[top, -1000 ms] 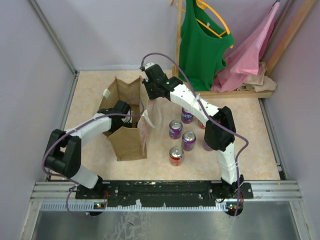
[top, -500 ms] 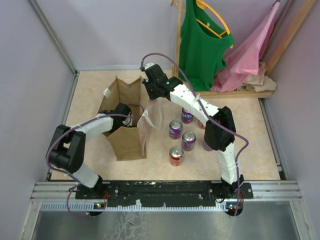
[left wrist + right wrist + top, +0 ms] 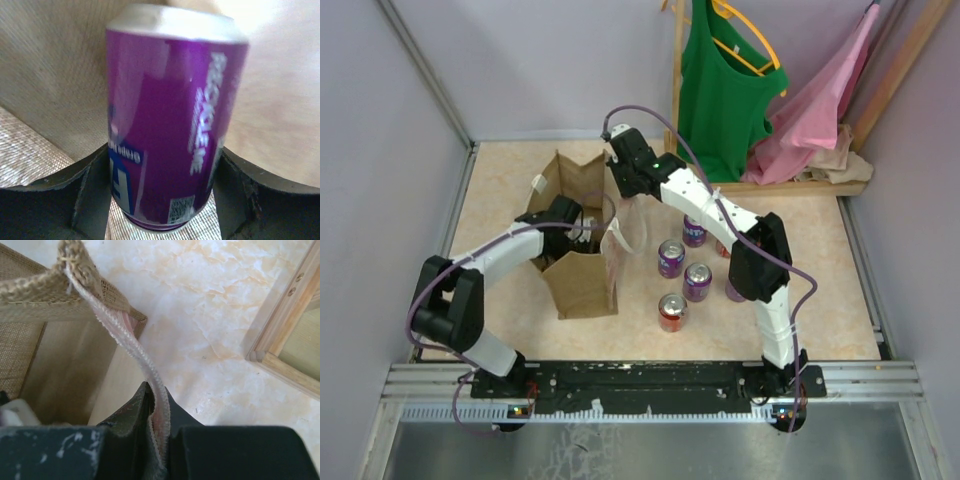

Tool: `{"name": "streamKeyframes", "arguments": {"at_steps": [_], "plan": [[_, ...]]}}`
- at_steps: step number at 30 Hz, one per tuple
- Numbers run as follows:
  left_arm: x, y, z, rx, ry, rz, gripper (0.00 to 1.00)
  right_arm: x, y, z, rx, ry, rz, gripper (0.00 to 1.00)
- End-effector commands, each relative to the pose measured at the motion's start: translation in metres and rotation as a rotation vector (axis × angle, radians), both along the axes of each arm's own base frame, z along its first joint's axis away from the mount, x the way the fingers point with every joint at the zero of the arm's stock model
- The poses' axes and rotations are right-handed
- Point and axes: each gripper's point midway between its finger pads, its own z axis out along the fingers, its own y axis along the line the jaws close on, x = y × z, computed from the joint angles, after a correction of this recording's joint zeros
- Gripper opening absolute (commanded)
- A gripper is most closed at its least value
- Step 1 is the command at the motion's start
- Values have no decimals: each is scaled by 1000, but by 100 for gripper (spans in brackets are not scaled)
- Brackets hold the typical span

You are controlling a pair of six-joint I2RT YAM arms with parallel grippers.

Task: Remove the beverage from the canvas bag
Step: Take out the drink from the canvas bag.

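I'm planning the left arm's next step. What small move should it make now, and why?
Probably raise the left hand straight up: it looks closed on the purple metal drink can inside the tan fabric tote bag, while the right hand pinches its pale strap handle.

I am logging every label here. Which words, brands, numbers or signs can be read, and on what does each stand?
Purple metal drink can, side: white vertical lettering, too blurred to read.
Same can, blue panel low down: white print, blurred; small code square unreadable.
Small drink cans standing on the table: print too small to read.
Tan canvas bag and its pale strap handle: no text.
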Motion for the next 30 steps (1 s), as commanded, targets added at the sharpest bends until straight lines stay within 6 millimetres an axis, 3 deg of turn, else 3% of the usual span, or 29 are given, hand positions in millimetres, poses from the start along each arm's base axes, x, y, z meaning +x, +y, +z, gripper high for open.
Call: {"name": "streamKeyframes", "arguments": {"at_steps": [1, 3, 6, 18, 25, 30], "plan": [[67, -34, 87, -159, -366, -115, 0, 23, -20, 35, -6, -117, -76, 0], [88, -41, 119, -191, -482, -131, 0, 23, -21, 35, -9, -121, -79, 0], [103, -47, 148, -215, -577, -146, 0, 24, -21, 36, -9, -127, -81, 0], [123, -48, 191, -247, -768, -112, 0, 25, -22, 46, 11, -164, -80, 0], [139, -39, 270, -285, -1083, -52, 0, 26, -22, 44, 5, -164, -81, 0], [141, -37, 296, -281, -1121, -57, 0, 23, -22, 41, 6, -151, -77, 0]]}}
